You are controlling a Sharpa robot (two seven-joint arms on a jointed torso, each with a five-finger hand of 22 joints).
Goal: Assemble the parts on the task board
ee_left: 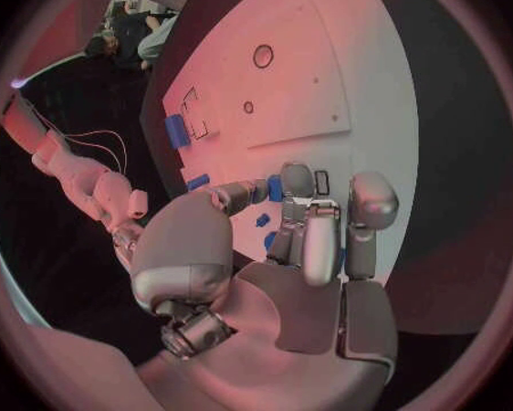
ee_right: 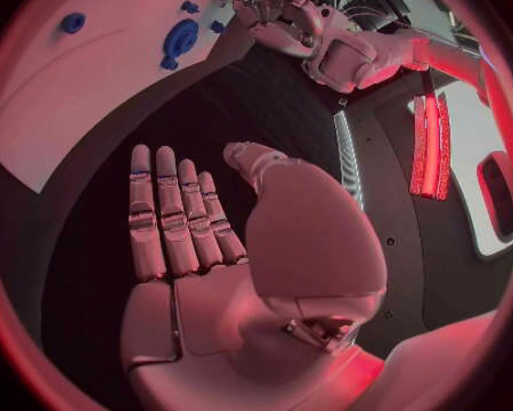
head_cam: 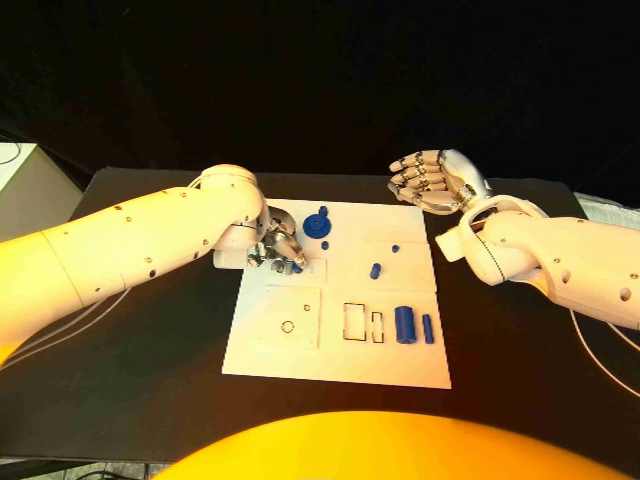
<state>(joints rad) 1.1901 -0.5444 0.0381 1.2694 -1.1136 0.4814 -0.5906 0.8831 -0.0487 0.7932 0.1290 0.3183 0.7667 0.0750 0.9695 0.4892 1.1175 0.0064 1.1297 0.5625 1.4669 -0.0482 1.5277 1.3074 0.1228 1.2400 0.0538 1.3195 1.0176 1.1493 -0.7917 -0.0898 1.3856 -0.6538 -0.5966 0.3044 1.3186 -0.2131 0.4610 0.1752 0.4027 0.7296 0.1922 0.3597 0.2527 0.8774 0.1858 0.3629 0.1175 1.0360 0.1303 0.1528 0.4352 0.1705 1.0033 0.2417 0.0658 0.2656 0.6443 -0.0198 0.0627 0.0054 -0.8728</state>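
Silver left hand: fingers curled down above the task board, pinching a small blue part.
Right hand: raised off the board's far corner, fingers straight, holding nothing.

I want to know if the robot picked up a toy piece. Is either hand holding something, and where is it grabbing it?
The right hand holds nothing; its fingers are straight and apart. The left hand has its fingertips at a small blue part above the task board, but a grip cannot be told.
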